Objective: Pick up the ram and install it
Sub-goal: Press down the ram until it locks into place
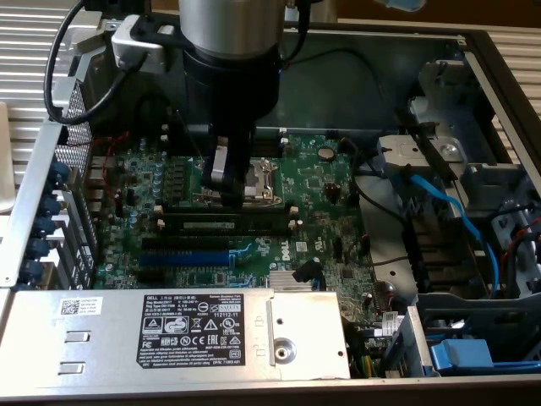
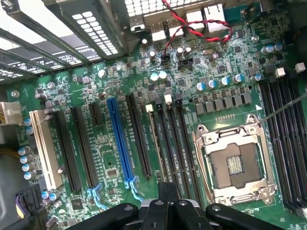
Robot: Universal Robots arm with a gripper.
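The arm's dark wrist hangs over an opened computer case point(image 1: 473, 51), above the middle of the green motherboard point(image 1: 330, 182). The gripper point(image 1: 221, 190) reaches down beside the silver processor socket point(image 1: 258, 182), on the side toward the exterior view's left, with its tip just above the row of long black slots point(image 1: 228, 239). Its fingers point(image 2: 169, 203) are pressed together, and nothing shows between them.

The ram point(image 1: 226, 222) lies along one of the black slots nearest the socket, a narrow dark strip with a pale label, running from the exterior view's left to right between white end clips. It sits directly under the gripper tip; whether the two touch cannot be told. In the wrist view the closed fingertips point at the group of long black slots point(image 2: 173, 143) next to the socket point(image 2: 235, 163), and the stick itself is hard to separate from the slots there.

A blue slot point(image 1: 184, 256) lies a little nearer the front edge of the motherboard, parallel to the black ones. The silver power supply point(image 1: 169, 338) with its large black label fills the front corner of the case at the exterior view's left. Blue cables point(image 1: 452, 216) curve across the drive bay on the exterior view's right. Red and black twisted wires point(image 2: 196, 24) cross the far edge of the motherboard in the wrist view.
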